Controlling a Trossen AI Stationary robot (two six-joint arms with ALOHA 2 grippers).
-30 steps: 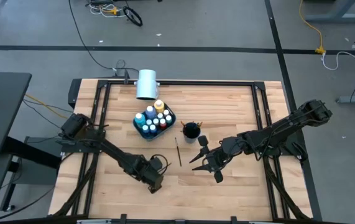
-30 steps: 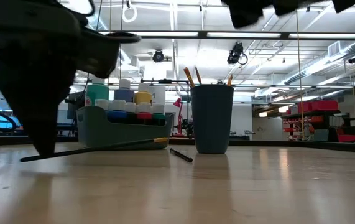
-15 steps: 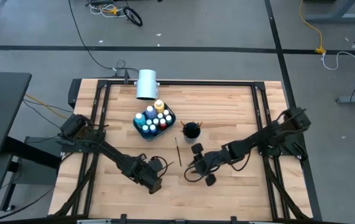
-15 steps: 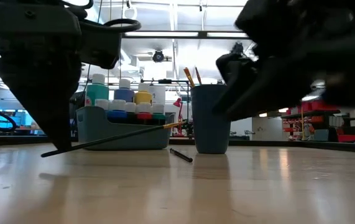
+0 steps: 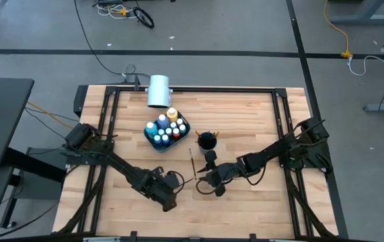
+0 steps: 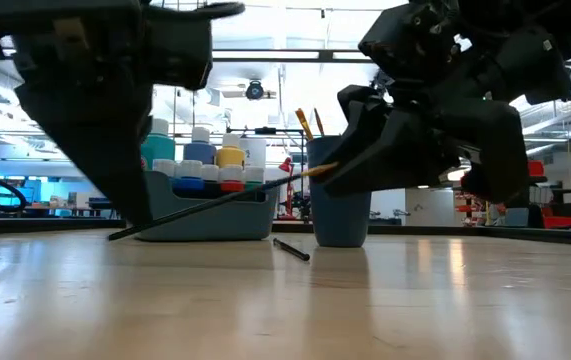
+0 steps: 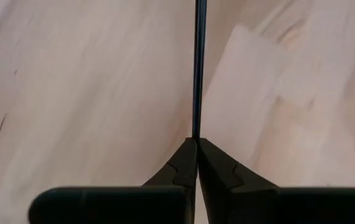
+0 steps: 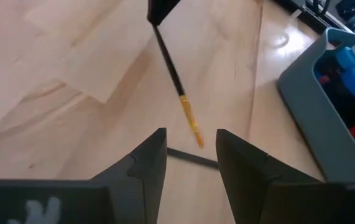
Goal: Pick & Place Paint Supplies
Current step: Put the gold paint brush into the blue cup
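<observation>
My left gripper is near the table's middle, shut on a thin dark paintbrush with an orange end. My right gripper is open just right of it, with the orange end ahead of its fingers and clear of them. A second dark brush lies flat on the table. A grey bin holds several paint bottles. A dark cup holds more brushes. My left gripper pinches the paintbrush's dark handle between its two fingertips, near the end opposite the orange one, with the brush running straight out along the fingers. The brush is tilted, its orange end raised toward the right gripper.
A large white cylinder lies at the table's far edge, behind the bin. The cup stands just beyond the right gripper. Bare wood stretches along the near edge and on the right side of the table.
My right gripper has come down and moved toward the table's left, up to the brush's orange end. My left gripper has tipped the brush, so its orange end has risen from near the table to cup-rim height.
</observation>
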